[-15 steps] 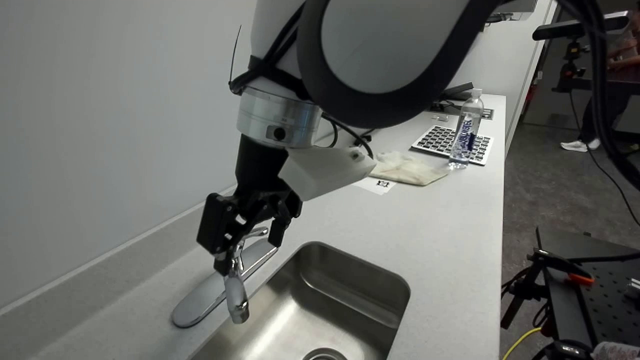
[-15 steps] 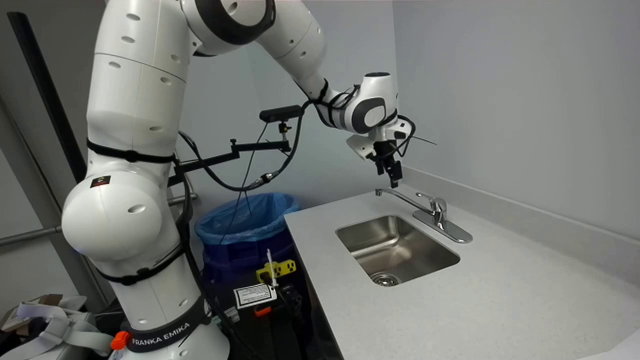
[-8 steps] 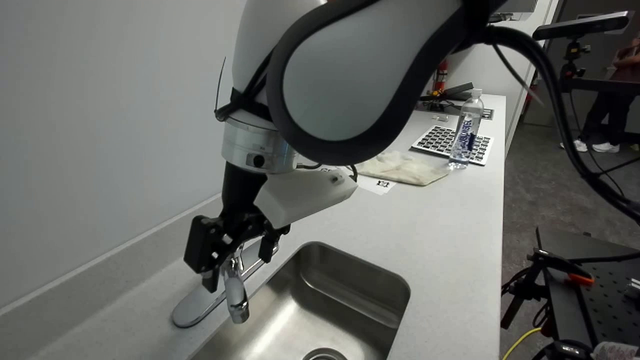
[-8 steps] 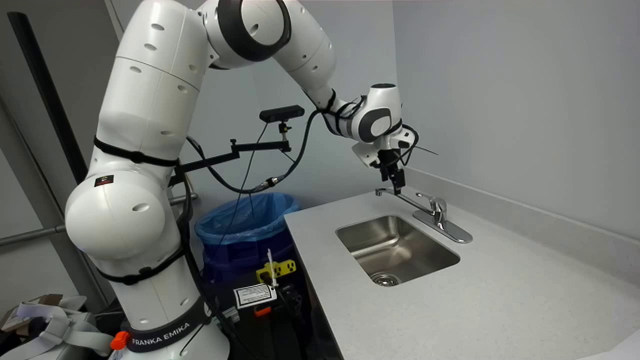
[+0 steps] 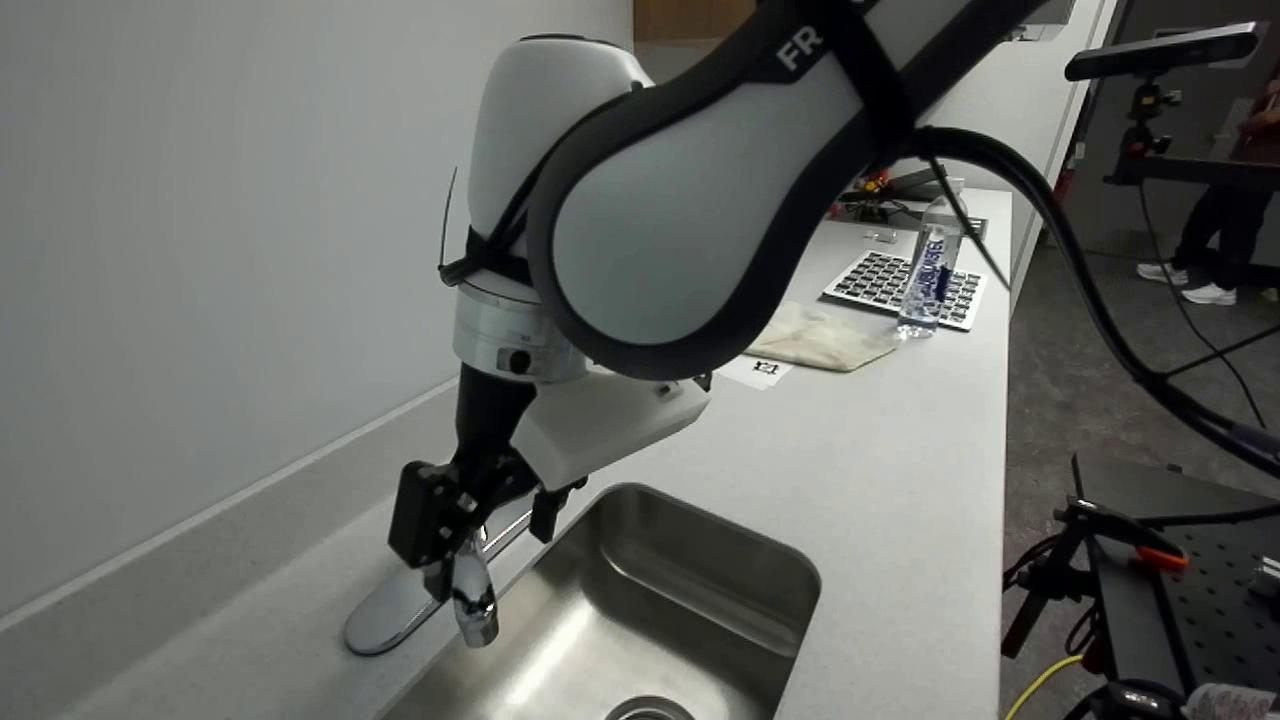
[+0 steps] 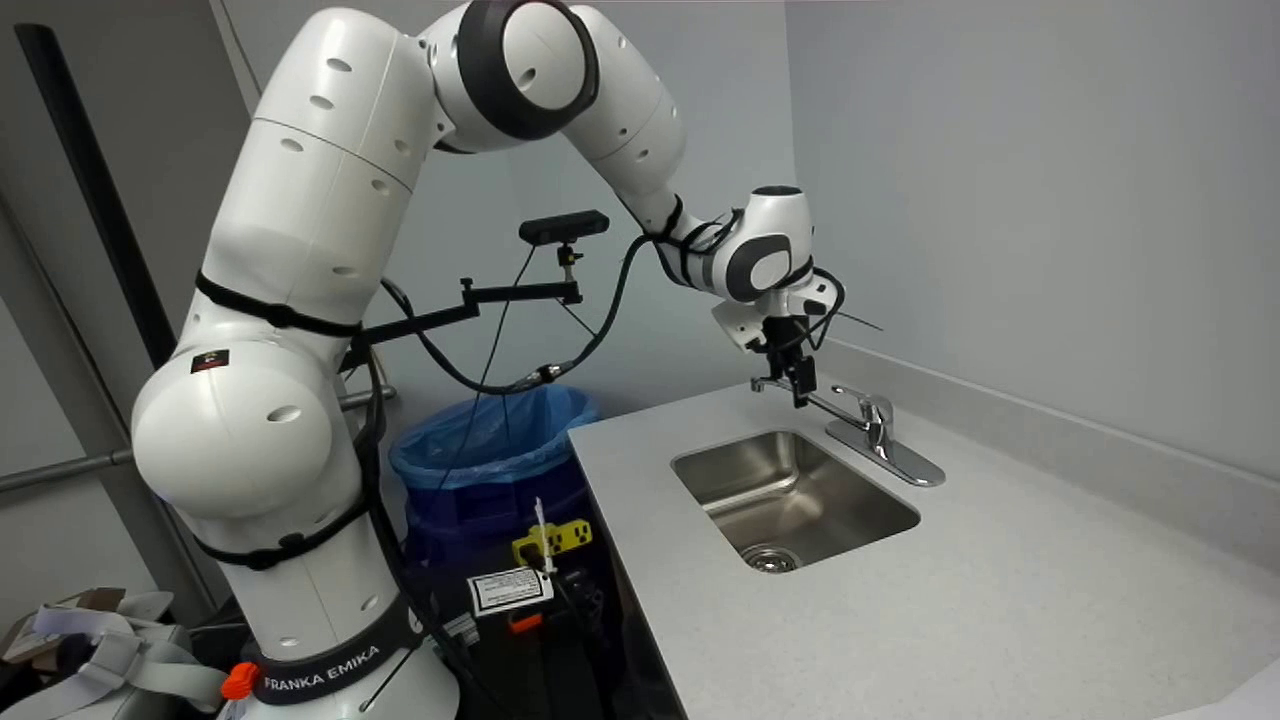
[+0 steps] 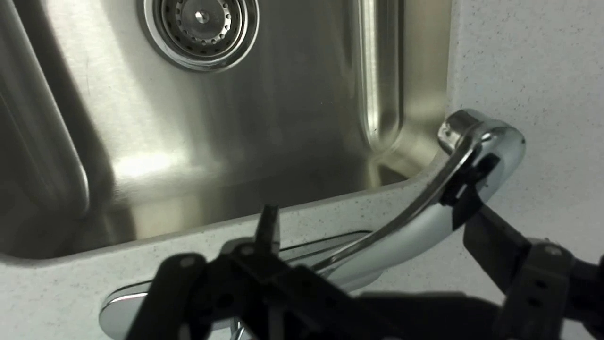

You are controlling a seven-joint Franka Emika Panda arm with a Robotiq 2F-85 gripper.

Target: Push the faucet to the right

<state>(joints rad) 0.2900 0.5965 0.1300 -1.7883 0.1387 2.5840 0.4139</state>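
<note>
The chrome faucet (image 6: 877,425) stands on a long base plate (image 5: 388,618) behind the sink. Its thin spout (image 7: 406,231) shows in the wrist view, running diagonally to an end over the sink's corner. My gripper (image 7: 372,224) is open and low over the faucet, with the spout between its spread fingers. The right finger (image 7: 495,245) in the wrist view is at the spout's outer side; I cannot tell if it touches. The gripper also shows in both exterior views (image 5: 490,558) (image 6: 790,385). The lever handle (image 6: 848,391) shows in an exterior view and is mostly hidden elsewhere.
The steel sink basin (image 5: 690,560) lies in front of the faucet, with a round drain (image 7: 202,28). A wall with a low backsplash (image 5: 240,530) runs behind. A cloth (image 5: 815,338), a checkerboard (image 5: 870,275) and a water bottle (image 5: 932,270) are farther along the counter.
My open gripper has come down, with its fingers now on either side of the spout. It shifted slightly sideways too. The faucet has not visibly moved.
</note>
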